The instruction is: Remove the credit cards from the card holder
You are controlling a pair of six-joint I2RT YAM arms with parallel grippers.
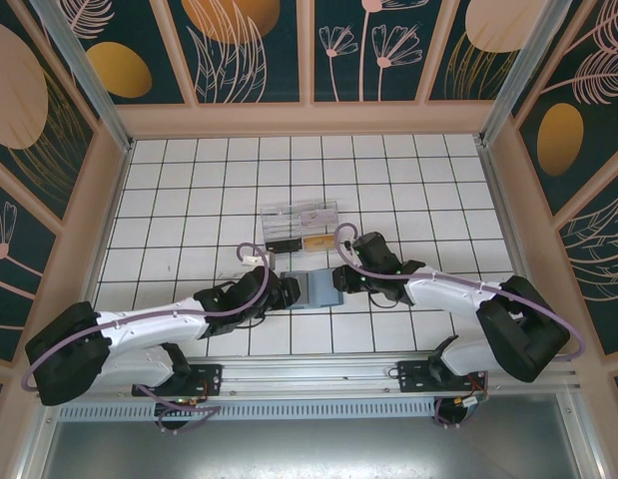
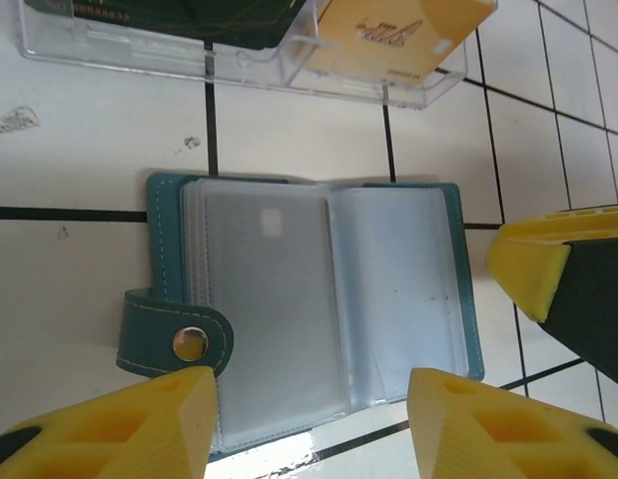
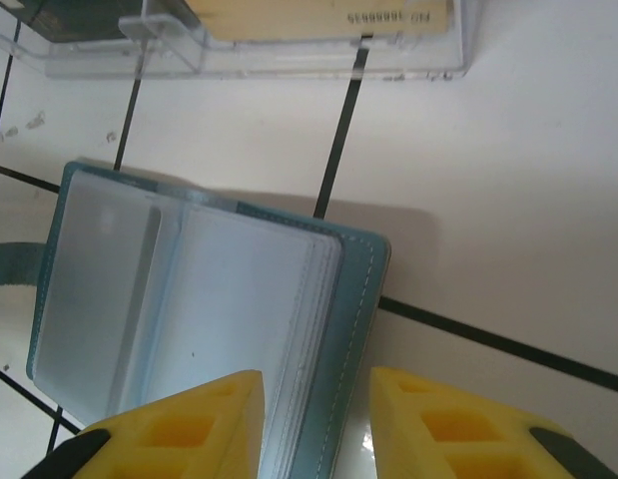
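Observation:
The teal card holder [image 1: 314, 289] lies open on the tiles between my two grippers. In the left wrist view the card holder [image 2: 318, 299] shows greyish clear sleeves and a snap strap [image 2: 179, 339] at its left. My left gripper [image 2: 310, 399] is open, its yellow fingers wide apart on either side of the holder's near edge. My right gripper [image 3: 315, 389] is open and straddles the right cover edge [image 3: 353, 329]: one finger is over the sleeves, the other is over bare tile. A tan credit card [image 2: 388, 40] and a dark one [image 2: 189, 15] rest in the clear box.
The clear plastic compartment box [image 1: 299, 228] sits just beyond the holder, one tile away. A yellow finger of the right gripper [image 2: 533, 269] shows at the right of the left wrist view. White tiled floor stretches behind the box to the back wall [image 1: 309, 118].

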